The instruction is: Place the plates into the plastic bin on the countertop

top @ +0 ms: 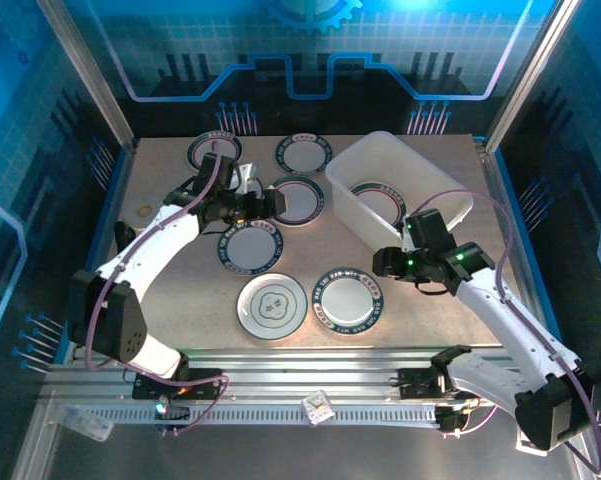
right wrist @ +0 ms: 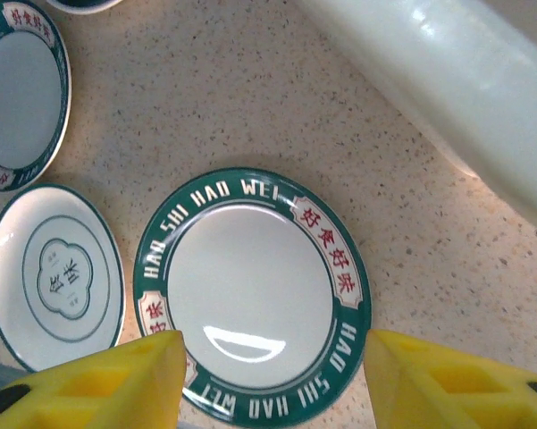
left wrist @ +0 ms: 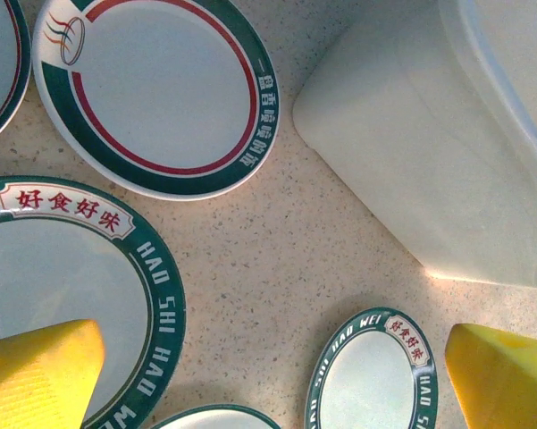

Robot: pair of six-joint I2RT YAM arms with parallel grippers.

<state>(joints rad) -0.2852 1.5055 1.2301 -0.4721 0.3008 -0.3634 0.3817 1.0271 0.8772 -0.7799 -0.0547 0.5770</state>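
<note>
At two o'clock on the countertop (top: 435,320) sits the plastic bin (top: 352,165), one plate (top: 380,205) inside. Six more plates (top: 250,245) lie outside, from eleven round to six. My right gripper (right wrist: 272,349) hangs over the green-rimmed plate (right wrist: 250,295), fingers apart, gripping nothing — my left gripper (left wrist: 272,344) gapes wide above the countertop.

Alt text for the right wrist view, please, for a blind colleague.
The right claw, jaws apart, hangs over a green-rimmed plate on the speckled countertop. A pale floral-centred plate lies to its left; the white plastic bin crosses the upper right.
</note>
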